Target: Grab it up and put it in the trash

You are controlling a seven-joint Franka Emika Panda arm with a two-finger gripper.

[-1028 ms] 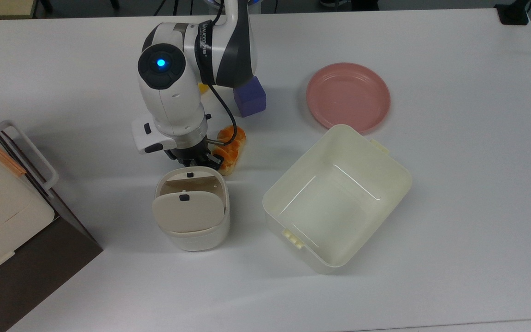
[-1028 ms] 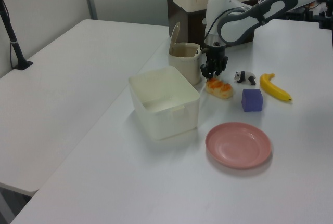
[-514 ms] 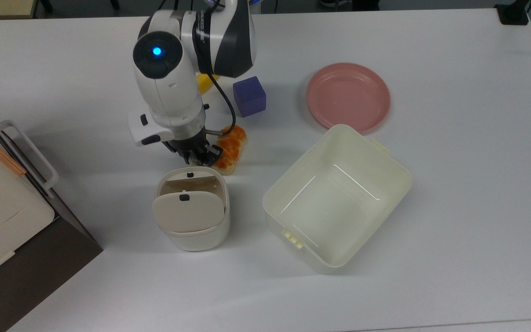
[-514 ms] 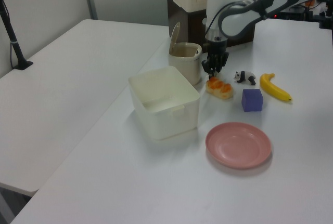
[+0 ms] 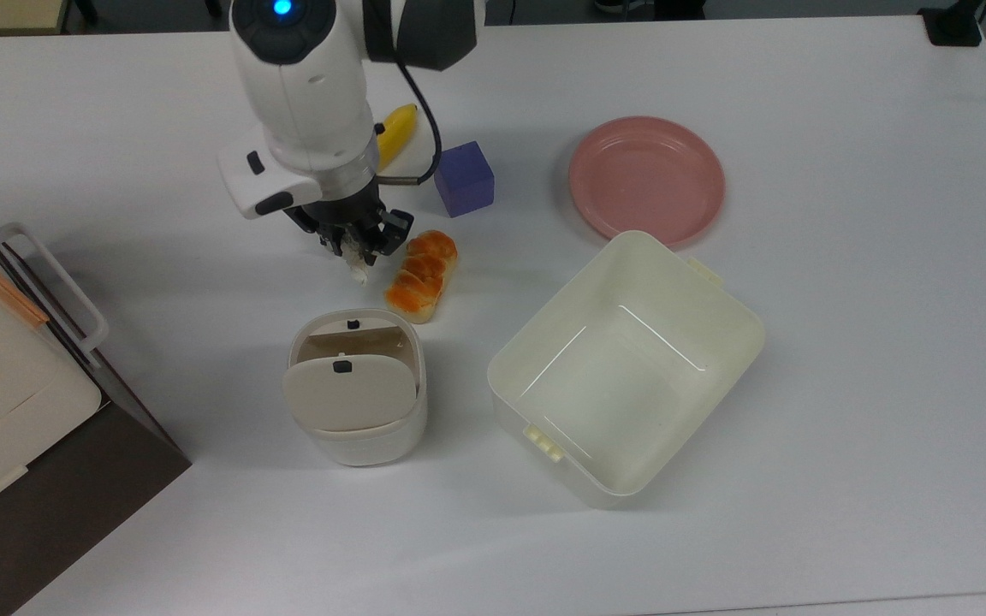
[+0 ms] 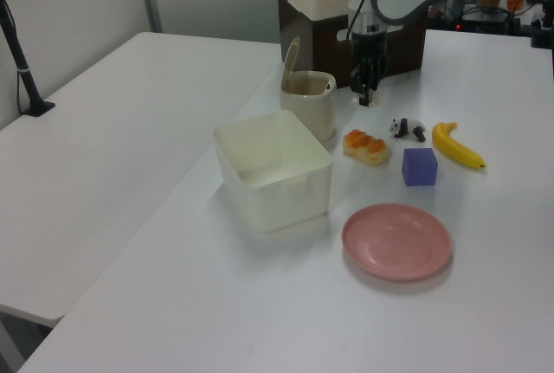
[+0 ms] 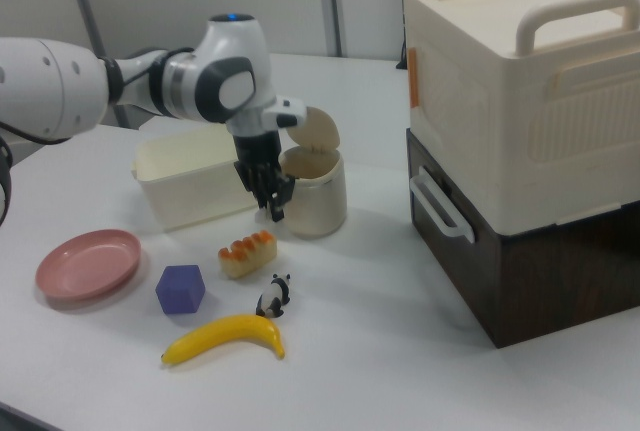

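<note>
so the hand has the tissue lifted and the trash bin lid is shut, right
Not quite. The hand does hold the tissue wad lifted, but the trash bin lid is swung open, not shut; the top view shows its open mouth.

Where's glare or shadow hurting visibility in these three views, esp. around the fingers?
Top view: glare streaks on the floor of the tub; the arm's soft shadow lies on the table near the gripper, whose dark fingers leave the tissue barely legible. Left view: gripper backlit against a dark cabinet. Right view: even light, soft shadows.
</note>
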